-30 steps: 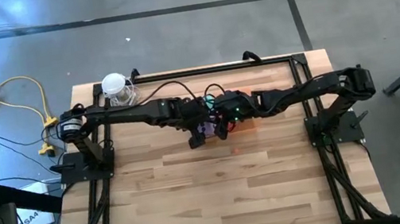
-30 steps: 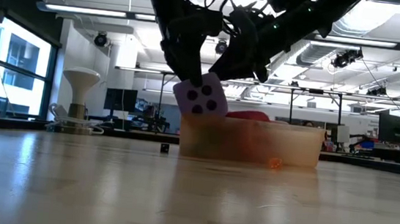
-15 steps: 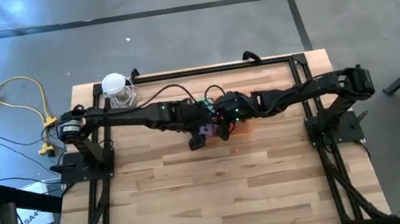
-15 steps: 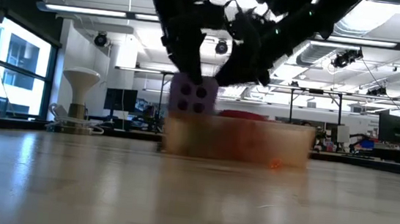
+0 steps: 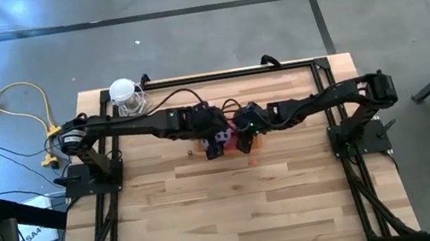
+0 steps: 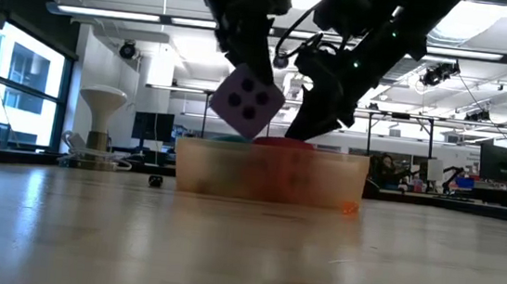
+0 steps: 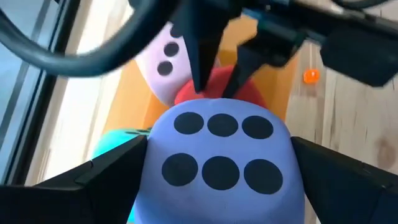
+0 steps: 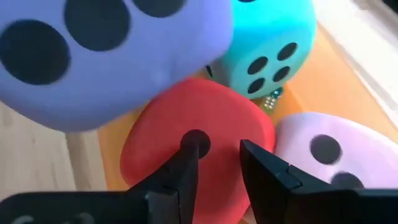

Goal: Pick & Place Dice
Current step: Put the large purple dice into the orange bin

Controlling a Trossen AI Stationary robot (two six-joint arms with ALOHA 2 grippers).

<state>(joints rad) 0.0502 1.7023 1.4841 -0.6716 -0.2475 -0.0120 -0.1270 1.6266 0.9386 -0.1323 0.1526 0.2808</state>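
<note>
My left gripper (image 7: 221, 180) is shut on the purple die (image 6: 248, 102), which hangs tilted over the left part of the translucent orange tray (image 6: 269, 172). In the tray lie the red die (image 8: 186, 118), the teal die (image 8: 267, 43) and the pink die (image 8: 317, 149). My right gripper (image 8: 219, 149) reaches down into the tray beside the purple die, its fingers a narrow gap apart on the red die. In the high view both grippers (image 5: 217, 142) (image 5: 244, 139) meet at mid-table. My left gripper pinches the purple die between its two fingers, on two opposite side faces (image 7: 152, 168), coming from above. The die is lifted clear above the tray, tilted. My right gripper comes from above, slanting, and its fingertips (image 8: 193, 146) dig into the red die's upper face (image 8: 217, 134), with a little of the soft die between them. The red die sits in the tray.
The clear cup with its white round top (image 5: 127, 98) stands near the table's far-left corner. A tiny black cube (image 6: 155, 180) lies on the table left of the tray, and a small orange bit (image 6: 348, 207) by its right end. Bare wood spreads toward the near edge.
The tray has slid along the table toward the left edge, and my right gripper has come down a little. The purple die in my left gripper has risen a little and tipped. It now hangs over the tray instead of in front of its left end.
</note>
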